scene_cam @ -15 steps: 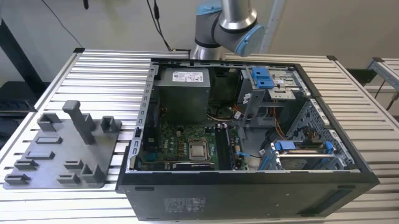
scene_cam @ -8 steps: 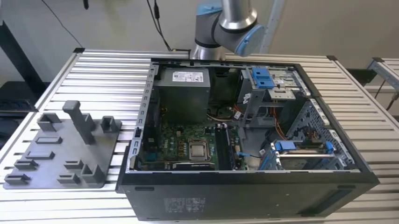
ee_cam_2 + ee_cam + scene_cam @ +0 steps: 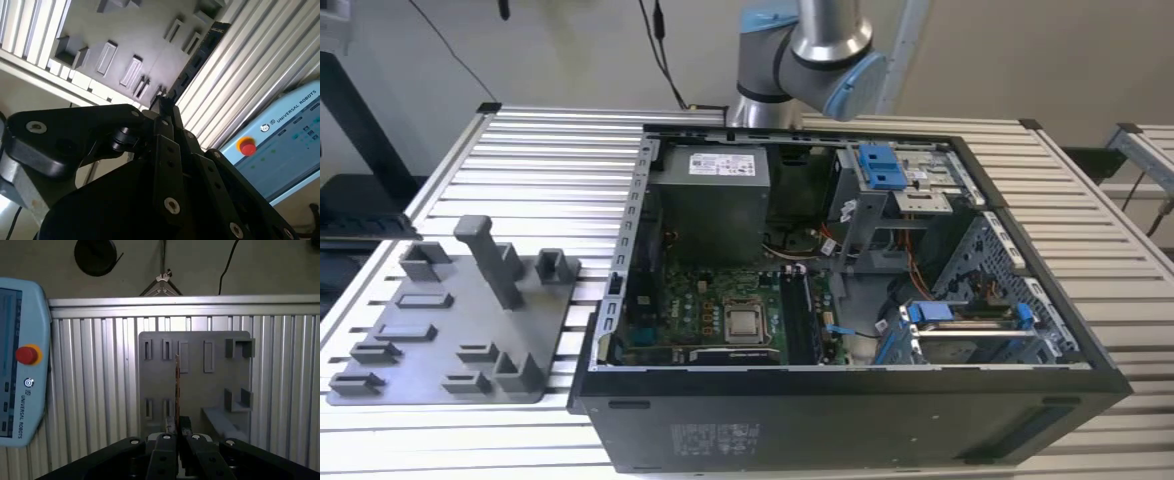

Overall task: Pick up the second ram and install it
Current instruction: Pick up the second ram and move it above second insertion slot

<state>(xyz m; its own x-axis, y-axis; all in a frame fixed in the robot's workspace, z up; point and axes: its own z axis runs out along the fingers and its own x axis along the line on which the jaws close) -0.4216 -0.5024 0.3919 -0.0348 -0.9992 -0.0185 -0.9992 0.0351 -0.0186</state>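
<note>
The second ram is held level in my gripper [image 3: 177,434], whose fingers are shut on its upper edge. In the first wrist view the second ram [image 3: 177,390] shows edge-on as a thin dark strip reaching out from the fingers. In the second wrist view the second ram [image 3: 198,54] is a long dark strip reaching away from the gripper [image 3: 163,104]. Beyond it in both wrist views lies the grey plastic tray [image 3: 210,385] [image 3: 125,30] on the slatted table. The exterior view has the arm [image 3: 807,45] above the back of the open computer case [image 3: 854,400].
Inside the case lie the green motherboard [image 3: 707,300] and its long black slots [image 3: 798,318]. The grey tray [image 3: 414,350] sits at the exterior view's left of the case. A teach pendant [image 3: 22,365] [image 3: 280,140] with a red button hangs near the table edge.
</note>
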